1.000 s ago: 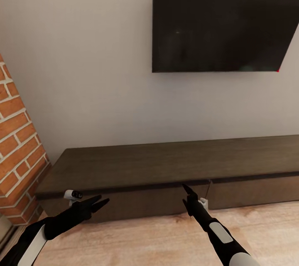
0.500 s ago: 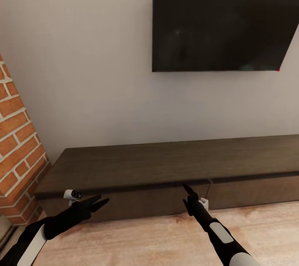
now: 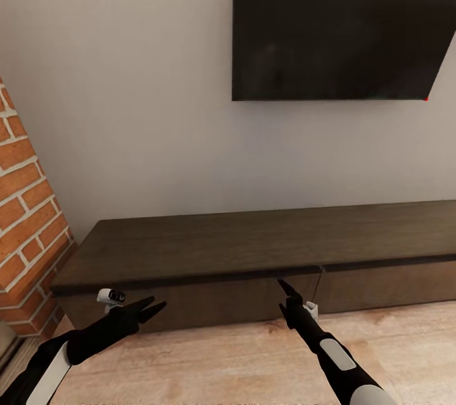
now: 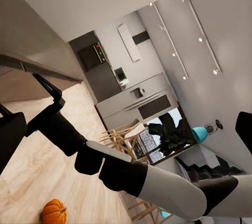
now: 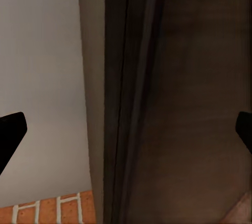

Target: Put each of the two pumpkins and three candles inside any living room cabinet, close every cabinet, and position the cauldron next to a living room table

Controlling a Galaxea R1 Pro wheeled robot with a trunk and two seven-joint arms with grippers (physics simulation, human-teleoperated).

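So my head camera just tipped down a touch; my arms haven't budged. The long low dark-brown wooden cabinet (image 3: 253, 253) sits dead ahead, drawers shut. My left gripper (image 3: 154, 310) and right gripper (image 3: 283, 291), just before its front, are spread and empty. One ribbed orange pumpkin (image 4: 53, 211) waits on the floor beside it.

We note a plain pale wall (image 3: 126, 107) carrying a dark wall-mounted screen (image 3: 342, 25), a red brick column (image 3: 25, 215) at left, and light wood-plank flooring (image 3: 221, 361), evenly lit
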